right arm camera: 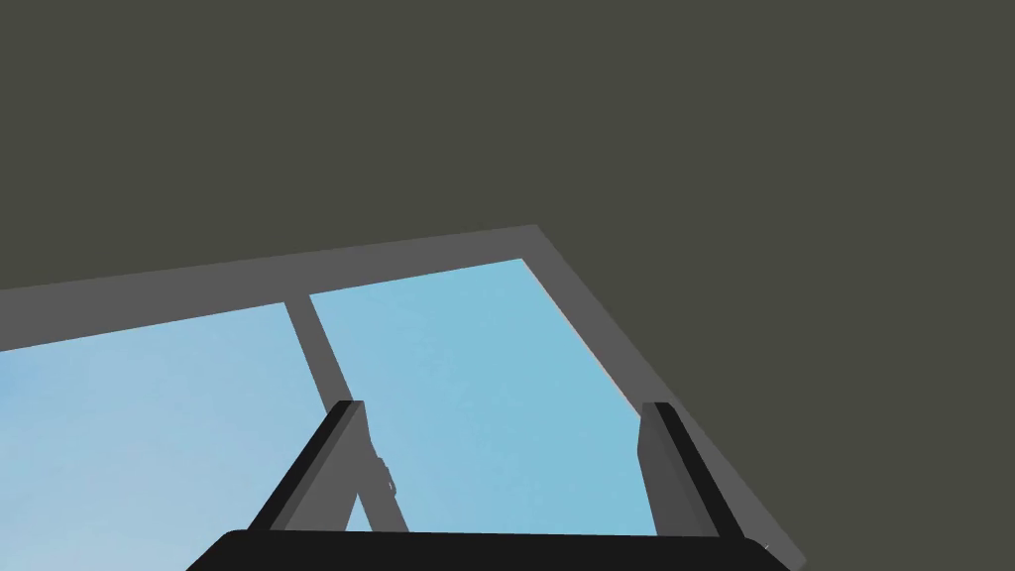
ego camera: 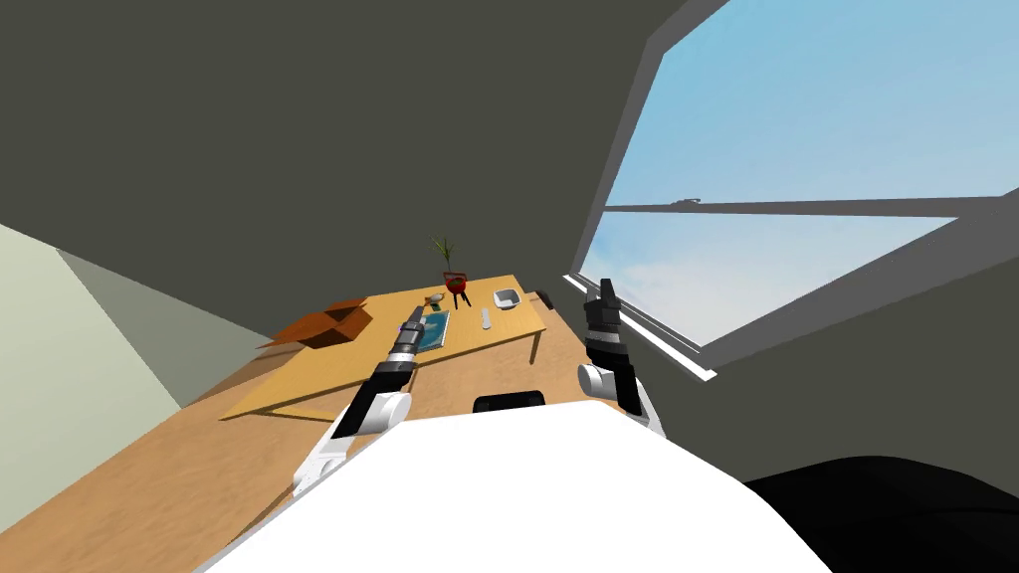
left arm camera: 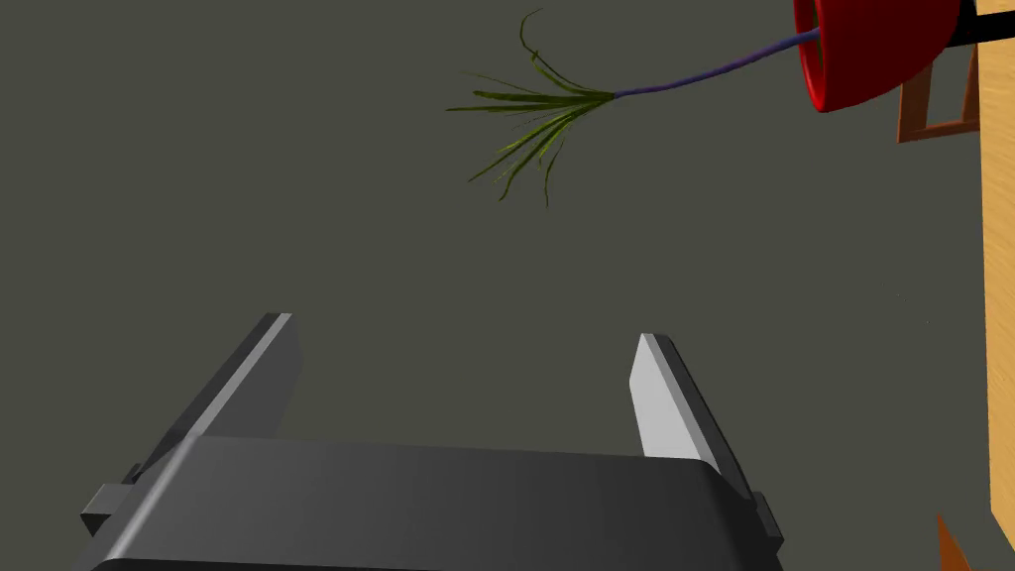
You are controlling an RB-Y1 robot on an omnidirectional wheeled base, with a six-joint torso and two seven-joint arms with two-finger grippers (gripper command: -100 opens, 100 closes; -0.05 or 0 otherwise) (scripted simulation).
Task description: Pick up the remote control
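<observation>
A small light grey remote control (ego camera: 486, 318) lies on the wooden table (ego camera: 348, 373), between a blue book and a white tray. My left gripper (ego camera: 413, 320) hovers over the table near the blue book, a short way left of the remote; in the left wrist view the left gripper (left arm camera: 466, 342) stands open with nothing between its fingers. My right gripper (ego camera: 605, 290) is raised beside the table's right end, towards the window; in the right wrist view the right gripper (right arm camera: 501, 411) is open and empty.
On the table stand a red pot with a thin plant (ego camera: 455, 280), a white tray (ego camera: 509, 297), a blue book (ego camera: 435, 331) and an open brown box (ego camera: 328, 323). The same red pot (left arm camera: 872, 50) shows by the left gripper. A window (ego camera: 796, 199) lies to the right.
</observation>
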